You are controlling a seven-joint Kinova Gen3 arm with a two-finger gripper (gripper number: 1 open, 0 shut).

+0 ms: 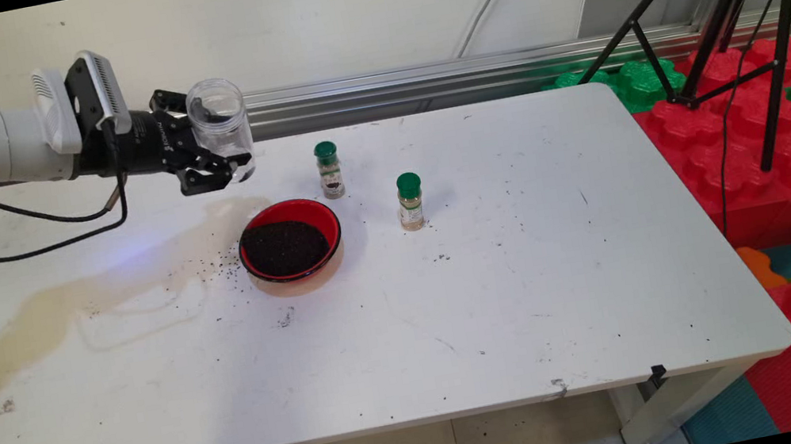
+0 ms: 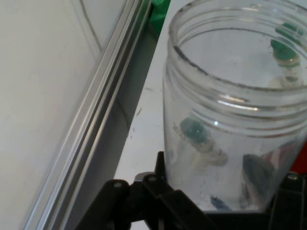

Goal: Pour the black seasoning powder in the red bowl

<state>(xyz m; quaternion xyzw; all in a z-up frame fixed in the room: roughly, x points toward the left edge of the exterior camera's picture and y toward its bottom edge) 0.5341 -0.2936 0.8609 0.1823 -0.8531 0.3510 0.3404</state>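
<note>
1. Above the far-left part of the white surface, the black two-finger gripper is closed round a clear, empty plastic jar, held upright with its mouth up.
2. Its fingers pinch the jar's lower wall, so it hangs clear of the surface.
3. Just in front of it sits a red bowl of dark grains, with spilled grains beside it.
4. Two small green-capped spice bottles stand upright right of the bowl.

- Bowl on counter, left of centre; granules inside it.
- Two spice jars on counter: one just behind bowl's right side, other to bowl's right.
- Hand above counter's rear left, behind bowl, clamped on an upright open jar.
- Tripod off counter's far right.
</note>
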